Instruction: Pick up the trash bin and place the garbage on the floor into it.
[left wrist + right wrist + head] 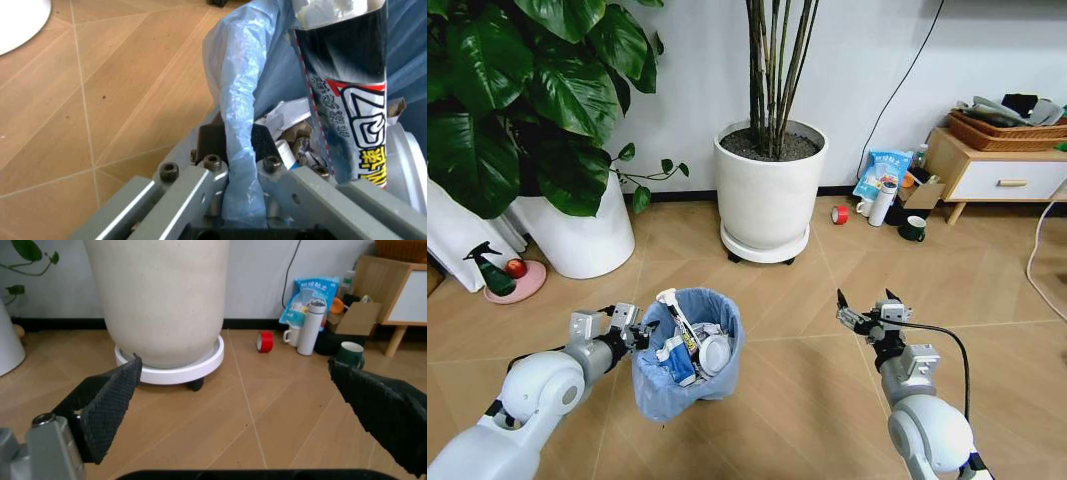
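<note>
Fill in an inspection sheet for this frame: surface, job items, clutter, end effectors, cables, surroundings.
Surface: herringbone wood floor, no loose litter seen on the visible part.
Job items: trash bin with blue liner, holding garbage: tube, wrappers, white lid.
Clutter: red tape roll, white bottle, dark mug, blue packet, spray bottle.
End effectors: left end effector clamped on the bin's lined rim; right end effector open, holding nothing, above the floor.
Cables: black cable down the wall; white cable at far right.
Surroundings: two white plant pots, wooden side table.
</note>
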You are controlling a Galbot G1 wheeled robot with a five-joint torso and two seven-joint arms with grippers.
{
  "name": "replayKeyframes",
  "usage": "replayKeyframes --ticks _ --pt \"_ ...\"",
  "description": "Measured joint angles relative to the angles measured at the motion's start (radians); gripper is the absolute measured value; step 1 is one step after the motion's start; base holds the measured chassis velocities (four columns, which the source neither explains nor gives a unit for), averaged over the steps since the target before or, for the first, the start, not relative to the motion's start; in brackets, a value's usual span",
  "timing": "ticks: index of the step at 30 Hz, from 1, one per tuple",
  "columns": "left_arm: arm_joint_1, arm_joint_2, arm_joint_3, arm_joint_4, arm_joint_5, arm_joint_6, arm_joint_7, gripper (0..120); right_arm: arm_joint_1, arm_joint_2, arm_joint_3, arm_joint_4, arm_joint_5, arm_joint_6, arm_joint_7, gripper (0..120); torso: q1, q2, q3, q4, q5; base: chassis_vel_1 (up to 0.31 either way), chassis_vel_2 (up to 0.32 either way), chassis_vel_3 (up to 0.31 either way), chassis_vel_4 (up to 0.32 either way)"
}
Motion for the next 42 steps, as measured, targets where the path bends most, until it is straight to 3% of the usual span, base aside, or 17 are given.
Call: replayKeyframes --ticks 42 --pt "0.056 -0.019 -0.029 -0.025 -0.001 0.000 -0.033 0 0.045 -0.028 -0.023 -0.046 0.013 0.001 -0.007 100 0.000 0.000 0.000 -0.0001 -0.0001 0.049 -0.051 -0.056 0.054"
